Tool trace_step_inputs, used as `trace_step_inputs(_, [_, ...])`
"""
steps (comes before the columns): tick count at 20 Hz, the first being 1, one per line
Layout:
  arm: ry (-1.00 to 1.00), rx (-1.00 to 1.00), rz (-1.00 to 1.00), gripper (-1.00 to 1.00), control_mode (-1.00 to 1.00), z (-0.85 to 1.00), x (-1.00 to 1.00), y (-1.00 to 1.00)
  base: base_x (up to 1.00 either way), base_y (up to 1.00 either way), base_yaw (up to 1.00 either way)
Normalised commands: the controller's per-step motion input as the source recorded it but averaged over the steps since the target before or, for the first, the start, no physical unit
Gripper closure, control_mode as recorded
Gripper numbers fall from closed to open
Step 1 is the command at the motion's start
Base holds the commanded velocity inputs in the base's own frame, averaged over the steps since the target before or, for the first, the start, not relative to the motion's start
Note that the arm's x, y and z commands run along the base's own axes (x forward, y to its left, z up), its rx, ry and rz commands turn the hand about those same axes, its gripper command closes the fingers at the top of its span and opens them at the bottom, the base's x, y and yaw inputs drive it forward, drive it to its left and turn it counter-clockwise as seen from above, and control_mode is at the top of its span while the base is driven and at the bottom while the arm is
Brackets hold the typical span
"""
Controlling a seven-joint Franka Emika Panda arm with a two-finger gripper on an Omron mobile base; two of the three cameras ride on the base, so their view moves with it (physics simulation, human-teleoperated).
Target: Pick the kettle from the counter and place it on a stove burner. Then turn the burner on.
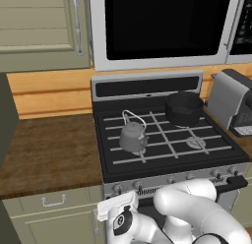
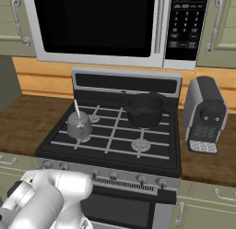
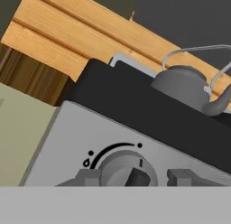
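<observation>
The grey kettle [image 1: 133, 136] [image 2: 79, 124] stands upright on the front left stove burner of the black stovetop, its wire handle raised. From low down, the hand view catches the kettle [image 3: 182, 85] above the stove's front edge. My gripper [image 3: 134, 177] is down at the silver control panel, open, with one finger on each side of a round grey knob [image 3: 128, 166]. A small gap remains beside the right finger. The free front right stove burner [image 1: 195, 142] [image 2: 140, 144] lies under its grate. The brown counter [image 1: 49, 149] [image 2: 23, 122] runs left of the stove.
A wide black pot [image 1: 183, 107] [image 2: 145, 109] sits on the back right burner. A silver coffee machine [image 1: 234, 100] [image 2: 205, 112] stands on the counter right of the stove. A microwave [image 2: 97, 25] hangs above. More knobs [image 2: 140, 179] line the panel.
</observation>
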Motion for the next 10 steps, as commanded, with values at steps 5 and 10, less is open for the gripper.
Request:
trace_step_inputs(5, [0.00, 0.00, 0.00, 1.00, -1.00, 0.00, 0.31, 0.00, 0.00, 0.00, 0.00])
trace_step_inputs(10, [0.00, 0.00, 0.00, 1.00, -1.00, 0.00, 0.49, -0.02, 0.00, 0.00, 0.00])
